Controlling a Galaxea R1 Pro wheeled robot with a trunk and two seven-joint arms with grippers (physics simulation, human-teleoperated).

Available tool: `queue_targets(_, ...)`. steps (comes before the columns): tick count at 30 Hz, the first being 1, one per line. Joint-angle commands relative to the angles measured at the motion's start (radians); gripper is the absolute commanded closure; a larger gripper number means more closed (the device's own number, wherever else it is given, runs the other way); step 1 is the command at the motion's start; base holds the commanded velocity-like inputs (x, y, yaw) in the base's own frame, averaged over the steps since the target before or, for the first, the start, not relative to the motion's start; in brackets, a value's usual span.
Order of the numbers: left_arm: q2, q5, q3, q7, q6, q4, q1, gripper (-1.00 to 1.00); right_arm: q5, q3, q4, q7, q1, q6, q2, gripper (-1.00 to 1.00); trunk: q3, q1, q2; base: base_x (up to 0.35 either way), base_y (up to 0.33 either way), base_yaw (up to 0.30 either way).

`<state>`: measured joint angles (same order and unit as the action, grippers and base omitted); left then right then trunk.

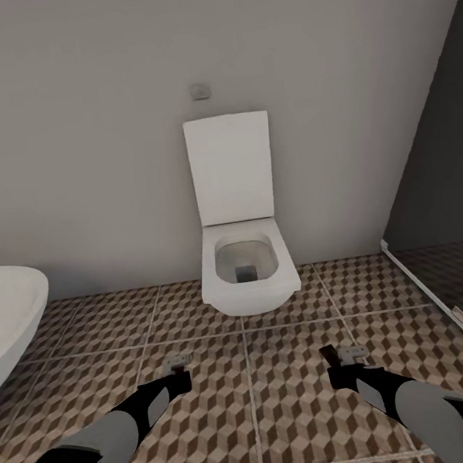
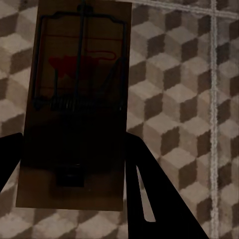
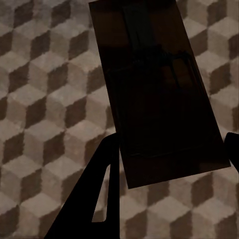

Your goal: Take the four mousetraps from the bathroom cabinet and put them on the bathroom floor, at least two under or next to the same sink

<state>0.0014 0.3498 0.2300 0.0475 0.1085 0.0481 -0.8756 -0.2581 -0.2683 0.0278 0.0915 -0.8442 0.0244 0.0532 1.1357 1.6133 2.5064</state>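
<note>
My left gripper (image 1: 177, 377) hangs low over the bathroom floor (image 1: 303, 413) and is shut on a mousetrap (image 2: 79, 99), a brown slab with a wire bar and a red mark. That slab sits between the black fingers (image 2: 144, 189) of the left gripper (image 2: 74, 159). To its right, my right gripper (image 1: 334, 361) is shut on a second mousetrap (image 3: 159, 94), which looks dark and flat between the fingers (image 3: 102, 179) of the right gripper (image 3: 169, 149). Both traps are held above the cube-patterned tiles. The cabinet is out of view.
A white toilet (image 1: 244, 259) with its lid up stands against the wall straight ahead. At the left edge is a white rounded basin (image 1: 3, 317); I cannot tell whether it is the sink. A dark glass shower panel (image 1: 446, 229) closes off the right.
</note>
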Motion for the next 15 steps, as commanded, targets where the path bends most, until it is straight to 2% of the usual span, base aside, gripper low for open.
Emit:
queue_targets(1,0.0,0.008,0.008,0.002,0.005,0.001,0.0,1.0,-0.008,-0.008,0.001,0.002,-0.001,0.002,0.0,1.0,0.001,0.0,0.0,0.0,-0.004,0.0)
queue_targets(9,-0.003,0.008,0.008,0.002,0.006,0.001,0.0,1.0,-0.009,-0.008,0.001,0.002,-0.001,0.002,0.0,1.0,0.001,0.0,0.0,0.025,-0.001,0.0)
queue_targets(15,0.0,0.008,0.008,0.002,0.011,0.001,0.0,1.0,-0.009,-0.009,0.001,0.002,-0.001,0.002,0.0,1.0,0.001,0.0,0.0,0.238,0.0,0.0)
